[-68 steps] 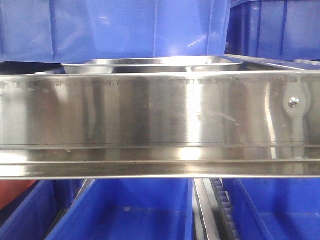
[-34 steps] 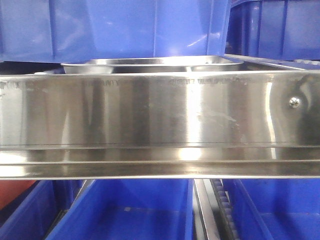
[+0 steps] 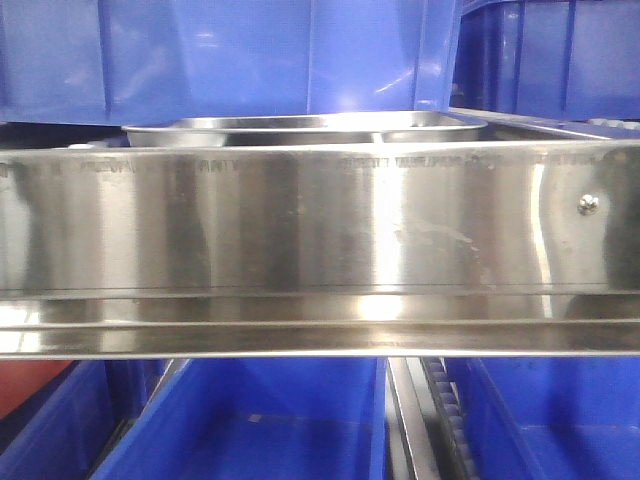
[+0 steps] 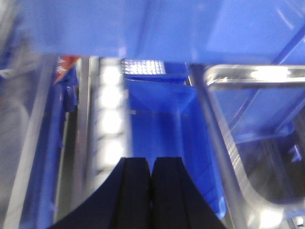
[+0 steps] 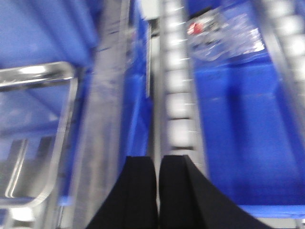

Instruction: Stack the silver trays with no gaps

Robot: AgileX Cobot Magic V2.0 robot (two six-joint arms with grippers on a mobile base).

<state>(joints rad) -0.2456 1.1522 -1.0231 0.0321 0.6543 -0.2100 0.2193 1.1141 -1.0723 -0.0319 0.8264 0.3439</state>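
Evidently, left fingers [image 4: 136, 191] and right fingers [image 5: 140, 191] were clenched, grasping nothing.
Upper centre in the front view, the silver trays [image 3: 300, 128] sat behind the shelf panel [image 3: 300, 220], below a blue bin [image 3: 250, 50].

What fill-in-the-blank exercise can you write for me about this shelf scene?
In the front view, the silver tray stands behind a steel panel with one ___ near its right end.
The bins above and below the panel are ___ in colour.
The left gripper is shut and holds ___.
In the right wrist view, the silver tray lies to the ___ of the right gripper.
Missing words: screw; blue; nothing; left.
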